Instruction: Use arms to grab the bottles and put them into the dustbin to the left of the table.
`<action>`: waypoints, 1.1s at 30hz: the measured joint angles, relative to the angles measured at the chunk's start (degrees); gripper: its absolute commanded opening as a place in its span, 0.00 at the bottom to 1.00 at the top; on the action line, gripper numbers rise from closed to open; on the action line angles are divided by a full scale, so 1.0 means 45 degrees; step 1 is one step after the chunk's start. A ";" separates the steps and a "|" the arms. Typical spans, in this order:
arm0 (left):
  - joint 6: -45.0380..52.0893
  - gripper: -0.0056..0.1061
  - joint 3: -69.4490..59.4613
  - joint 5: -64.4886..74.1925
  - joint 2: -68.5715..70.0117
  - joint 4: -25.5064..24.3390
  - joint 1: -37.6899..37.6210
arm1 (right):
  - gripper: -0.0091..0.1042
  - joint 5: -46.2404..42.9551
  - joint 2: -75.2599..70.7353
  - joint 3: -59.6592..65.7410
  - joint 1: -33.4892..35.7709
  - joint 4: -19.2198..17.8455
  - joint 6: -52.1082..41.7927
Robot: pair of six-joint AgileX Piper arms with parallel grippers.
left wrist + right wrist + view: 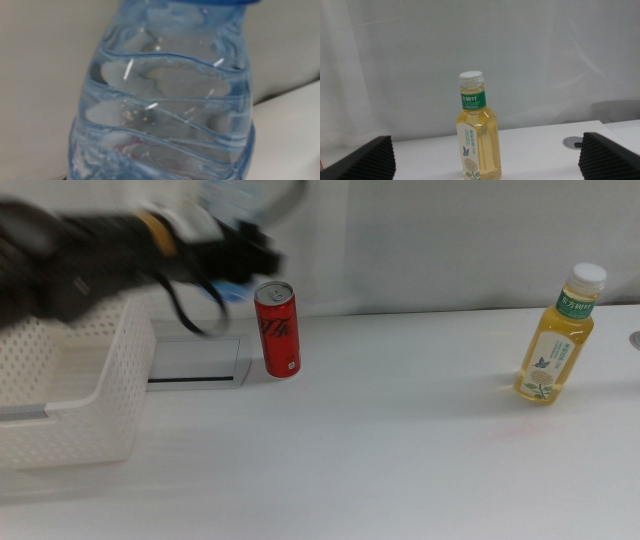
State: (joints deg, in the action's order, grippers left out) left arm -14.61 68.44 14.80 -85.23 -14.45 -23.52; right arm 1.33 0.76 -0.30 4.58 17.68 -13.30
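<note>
In the middle view we see the left arm [90,255] reaching in from the upper left of the frame, smeared by motion blur, its left gripper [235,255] raised above the table [400,440] at upper centre-left, just above and left of the red can [277,330]. A pale blue blur at the gripper is the water bottle [165,100], and the left wrist view is almost filled by that bottle: clear plastic with wavy moulded ribs, a blue tint, small flecks and glints on its wall, and a strip of blue cap at the frame's top edge. The bottle hides the jaws there, so we take the grip from the bottle riding in the air with the gripper. The dustbin [70,395] sits at the left edge of the middle view, a white basket with perforated sides, below the arm. The slim red can stands upright beside a grey plate [195,365] set into the tabletop. At the right of the frame stands the tea bottle [557,340], upright, yellow liquid, green label, white cap. In the right wrist view we find the right gripper [485,172] low in the frame with its dark ribbed jaws spread wide, one at each bottom corner, and the tea bottle [476,130] centred between them but farther back, untouched.
</note>
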 measured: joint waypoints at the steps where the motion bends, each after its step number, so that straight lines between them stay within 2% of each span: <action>1: -0.0034 0.03 0.0383 0.0800 0.0082 0.0000 0.0234 | 0.99 0.0000 0.0000 0.0000 0.0000 0.0000 0.0000; 5: -0.0105 0.03 0.2030 0.4558 0.0208 0.0027 0.2041 | 0.99 -0.0023 0.0000 0.0000 0.0000 0.0000 0.0000; 9: -0.0097 0.03 0.2633 0.6422 0.0208 0.0249 0.3531 | 0.99 -0.0046 0.0000 0.0000 0.0000 0.0000 0.0000; 13: 0.0654 0.03 0.2707 0.7084 0.0156 0.1718 0.5675 | 0.99 -0.0046 0.0000 0.0000 0.0000 0.0000 -0.0035; 16: 0.1532 0.03 0.2759 0.7169 -0.0175 0.3015 0.6752 | 0.99 -0.0046 0.0000 0.0000 0.0000 0.0000 -0.0035; 18: 0.1919 0.03 0.2757 0.7194 -0.0604 0.3489 0.7235 | 0.99 -0.0046 0.0000 0.0000 0.0000 0.0000 -0.0035; 33: 0.2331 0.03 0.2757 0.6886 -0.4743 0.4105 0.7589 | 0.99 -0.0046 0.0000 0.0000 0.0000 0.0000 -0.0035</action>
State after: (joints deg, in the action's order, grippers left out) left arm -4.12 80.84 45.78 -106.58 4.02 10.63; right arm 1.12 0.76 -0.30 4.58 17.68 -13.46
